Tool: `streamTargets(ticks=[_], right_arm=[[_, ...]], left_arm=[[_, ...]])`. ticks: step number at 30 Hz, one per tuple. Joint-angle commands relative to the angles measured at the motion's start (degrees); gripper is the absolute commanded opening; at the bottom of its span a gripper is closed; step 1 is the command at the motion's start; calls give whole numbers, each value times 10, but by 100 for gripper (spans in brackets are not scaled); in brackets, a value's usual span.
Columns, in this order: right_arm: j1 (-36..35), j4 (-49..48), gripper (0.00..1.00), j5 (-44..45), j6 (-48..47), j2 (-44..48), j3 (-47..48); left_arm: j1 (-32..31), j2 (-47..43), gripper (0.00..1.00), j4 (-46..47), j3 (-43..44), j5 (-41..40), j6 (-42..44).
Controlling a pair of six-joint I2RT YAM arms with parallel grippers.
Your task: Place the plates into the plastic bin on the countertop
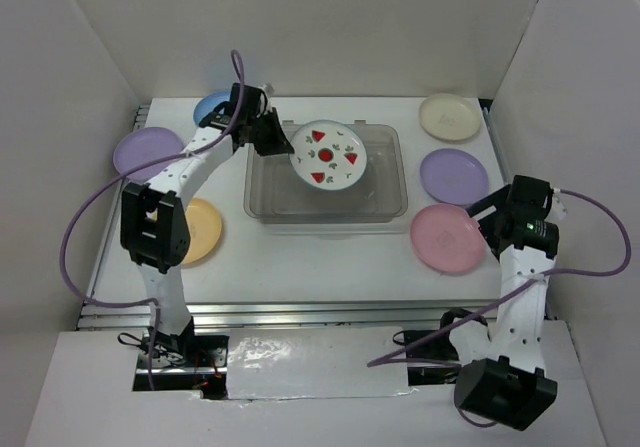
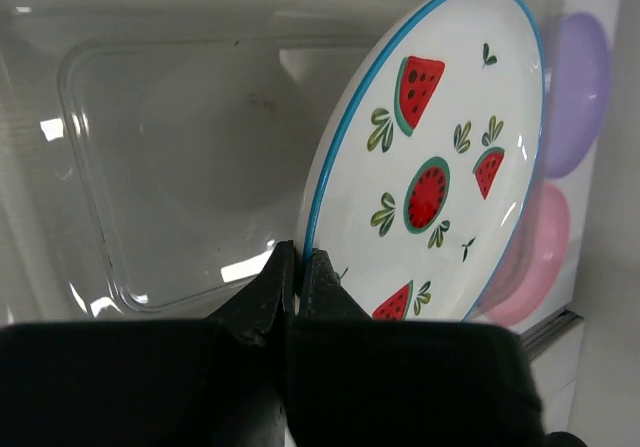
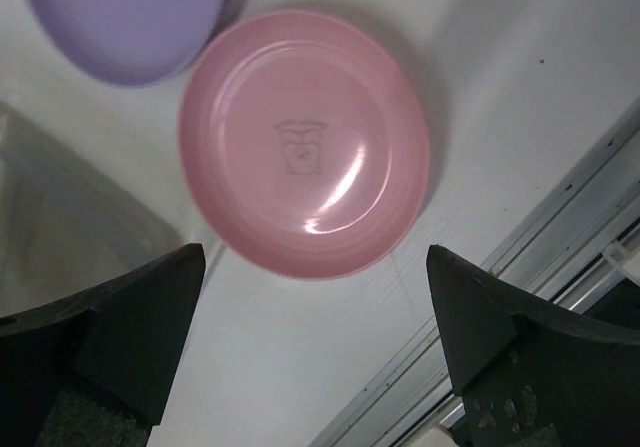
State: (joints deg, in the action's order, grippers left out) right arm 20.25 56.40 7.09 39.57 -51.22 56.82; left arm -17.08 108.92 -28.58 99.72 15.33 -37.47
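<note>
Top external view first: the countertop (image 1: 300, 257) carries the plastic bin (image 1: 262, 182) at its middle, and I judge everything from that bin. As far as I can see, no plate lies inside it yet.

To the bin's left sit a blue plate (image 1: 210, 105), a lavender plate (image 1: 147, 152) and a yellow-orange plate (image 1: 205, 229). To its right sit a cream plate (image 1: 448, 117), a second lavender plate (image 1: 453, 175) and a pink plate (image 1: 447, 237), all lying flat on the countertop.

The watermelon plate (image 1: 328, 154) is in the air above the bin's far half, held roughly level. My left gripper (image 1: 283, 145) pinches its rim, fingers closed tight on the blue-edged lip. From the left wrist camera the disc runs away from the fingers, up and to the right, with the bin's floor showing behind it. That is the relation I care about: the plate's body hangs over the bin's inside and not over its wall, so I judge that lowering and letting go should land it inside.

My right gripper (image 3: 315, 257) has its jaws spread wide and holds nothing. It hovers over the pink plate, just off the bin's near right corner, so this arm is the nearer one for that plate.
</note>
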Motion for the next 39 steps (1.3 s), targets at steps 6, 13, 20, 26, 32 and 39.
streamTargets(ticks=[6,13,20,26,32,39], right_arm=[[45,-43,100,-38,14,-40,-81],[58,-66,100,-49,60,-50,-152],[45,-60,100,-24,82,-134,-158],[49,-58,100,21,109,-157,-163],[47,-87,93,42,110,-238,-178],[47,-112,59,39,104,-264,-176]], left_arm=[[-20,64,0,45,24,-2,-20],[-21,117,0,34,42,-40,-25],[-25,120,99,9,46,-73,-38],[-32,96,99,-8,75,-73,-34],[-44,47,99,-66,144,-84,-23],[-27,-32,99,-105,138,-83,-9]])
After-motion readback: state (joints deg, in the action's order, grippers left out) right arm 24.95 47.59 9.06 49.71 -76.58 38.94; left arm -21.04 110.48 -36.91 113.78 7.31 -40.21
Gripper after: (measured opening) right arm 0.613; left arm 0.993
